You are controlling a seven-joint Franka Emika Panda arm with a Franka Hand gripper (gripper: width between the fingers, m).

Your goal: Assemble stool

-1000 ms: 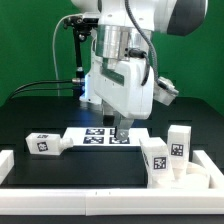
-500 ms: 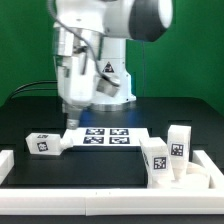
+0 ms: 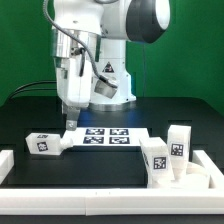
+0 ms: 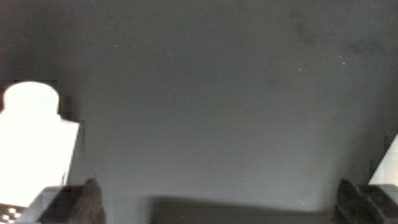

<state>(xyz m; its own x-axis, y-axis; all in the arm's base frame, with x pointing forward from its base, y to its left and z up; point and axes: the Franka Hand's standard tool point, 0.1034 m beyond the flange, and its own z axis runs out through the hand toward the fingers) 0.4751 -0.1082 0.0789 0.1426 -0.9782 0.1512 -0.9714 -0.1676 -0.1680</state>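
Note:
My gripper hangs over the exterior view's left end of the marker board. It is open and empty, a little above the table. One white stool leg lies on the table to the left of that board. Two more legs stand at the right, on the round seat, which shows only in part. In the wrist view my fingertips are spread wide over bare dark table, with a white leg off to one side, outside the jaws.
Long white border rails run along the front and the left of the black table. A white edge shows at the wrist view's side. The robot base and cables stand at the back.
The arm has swung from over the marker board's right part to its left end. Over the last half second the gripper has come slightly lower.

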